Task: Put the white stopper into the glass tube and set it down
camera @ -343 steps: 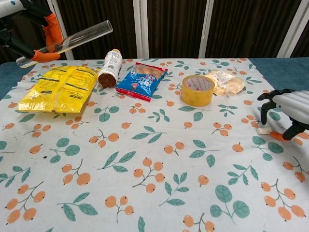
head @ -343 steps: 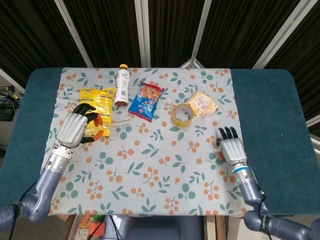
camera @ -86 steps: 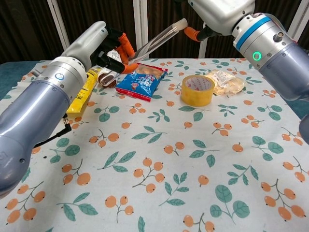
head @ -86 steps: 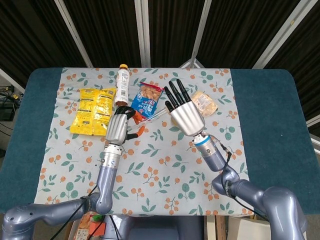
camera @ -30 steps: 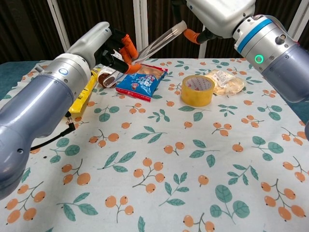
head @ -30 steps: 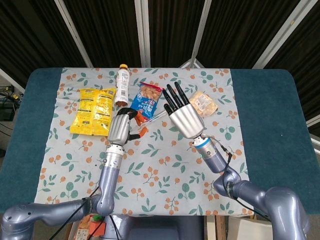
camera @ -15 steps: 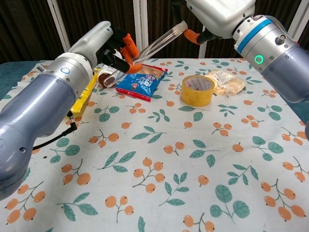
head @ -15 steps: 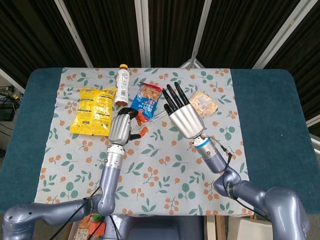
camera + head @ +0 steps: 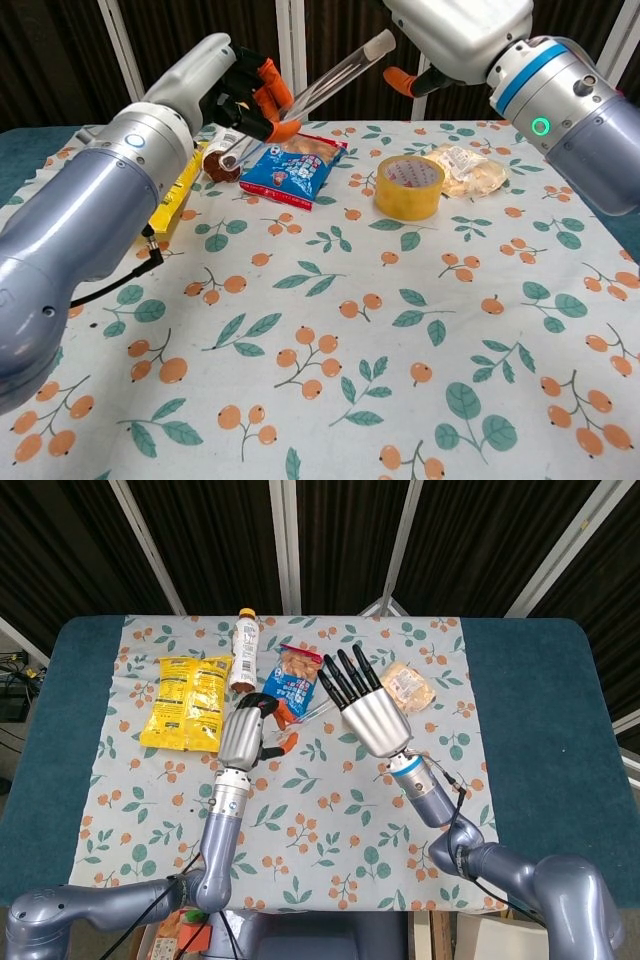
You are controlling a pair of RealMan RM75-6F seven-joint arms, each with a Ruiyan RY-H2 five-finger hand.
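Two hands are up over the cloth, meeting near its middle-top. Left hand (image 9: 245, 95) has its orange-tipped fingers (image 9: 270, 85) curled round the low end of the clear glass tube (image 9: 335, 70), which slants up toward 2 o'clock in chest view; its stoppered mouth ends just beside the right hand (image 9: 455, 35). Right hand's dark fingers (image 9: 343, 685) fan out toward 11 o'clock in head view; underneath, an orange fingertip shows near the tube mouth.

White stopper: seen in chest view, seated in the tube's upper mouth. Right hand holds nothing.

Progress, as a judgement: tube lifted and presented, so past the insertion step. Left to do: lay tube down on the floral tablecloth (image 9: 300, 830).

Others, by clock from cloth centre in head view: yellow snack bag (image 9: 187, 702) at 10, yellow-capped white bottle (image 9: 245, 648) at 11, blue snack packet (image 9: 293, 677) near 12, yellow tape roll (image 9: 409, 186) and clear wrapped pastry pack (image 9: 412, 687) at 1–2.
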